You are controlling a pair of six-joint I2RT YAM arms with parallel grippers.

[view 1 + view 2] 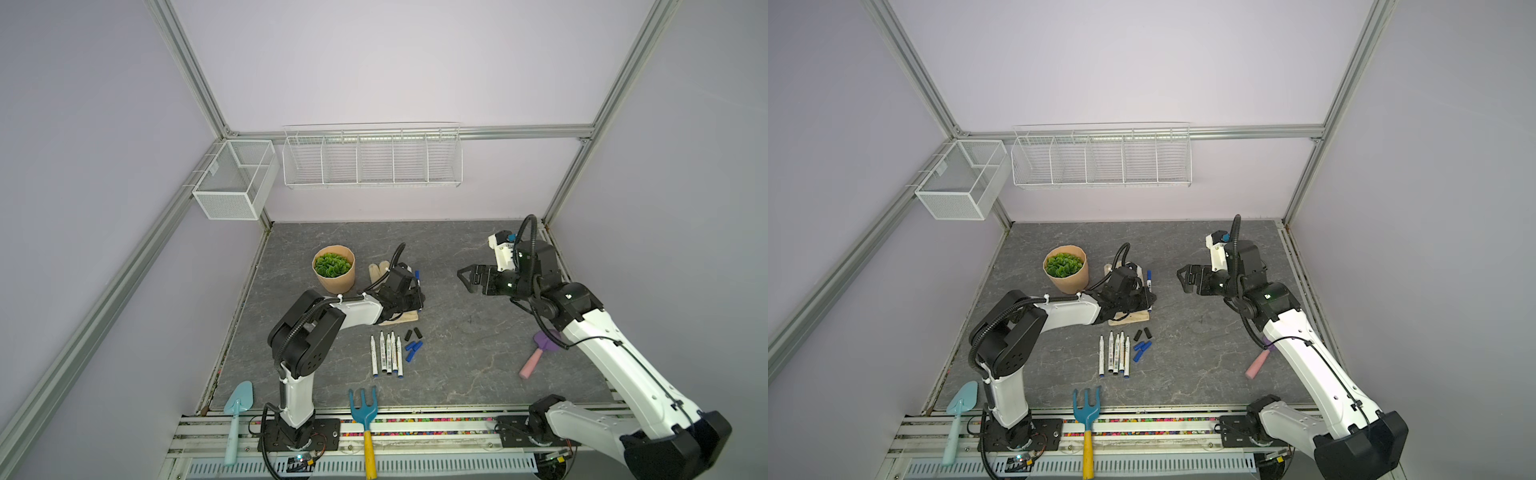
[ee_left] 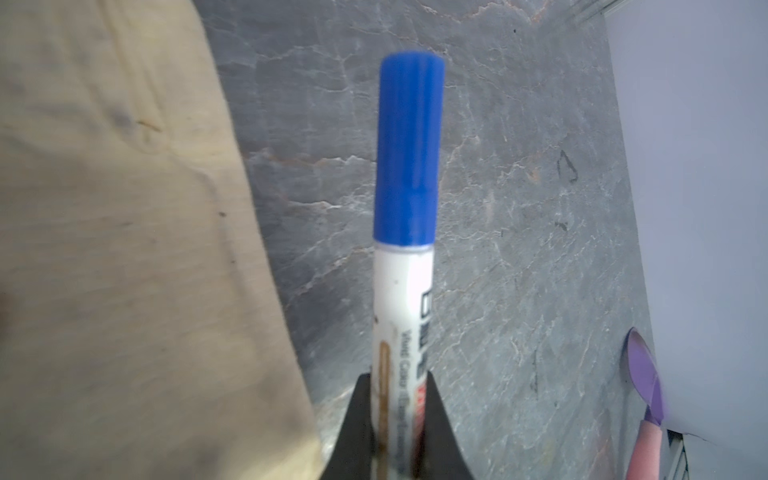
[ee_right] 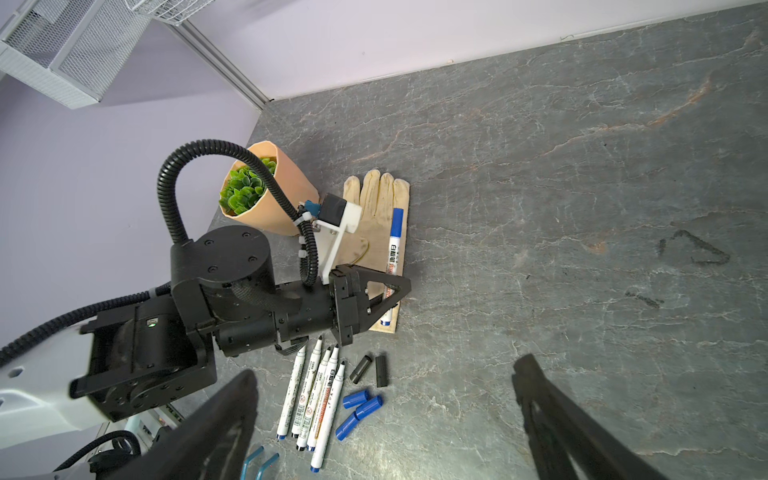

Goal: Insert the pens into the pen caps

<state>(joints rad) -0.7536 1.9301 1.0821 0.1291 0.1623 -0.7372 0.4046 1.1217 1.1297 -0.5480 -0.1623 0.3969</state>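
Note:
My left gripper [image 1: 417,293] [image 2: 397,380] [image 3: 392,291] is shut on the barrel of a white pen [image 2: 401,316] [image 3: 394,253] that wears a blue cap [image 2: 409,149] [image 1: 417,275]. That pen lies low along the edge of a beige glove [image 3: 376,208] [image 2: 124,249]. Several uncapped pens [image 1: 387,355] [image 1: 1115,355] [image 3: 316,395] lie side by side on the grey table. Beside them are three blue pen caps [image 1: 413,349] [image 3: 359,407] and two black pen caps [image 1: 412,333] [image 3: 370,370]. My right gripper [image 1: 465,278] [image 1: 1183,279] [image 3: 386,368] hangs open and empty above the table, to the right.
A potted green plant [image 1: 333,270] stands left of the glove. A pink-handled purple trowel [image 1: 540,353] lies under my right arm. A blue hand rake [image 1: 365,411] and a light blue trowel [image 1: 237,407] rest at the front edge. Wire baskets [image 1: 372,160] hang on the back wall.

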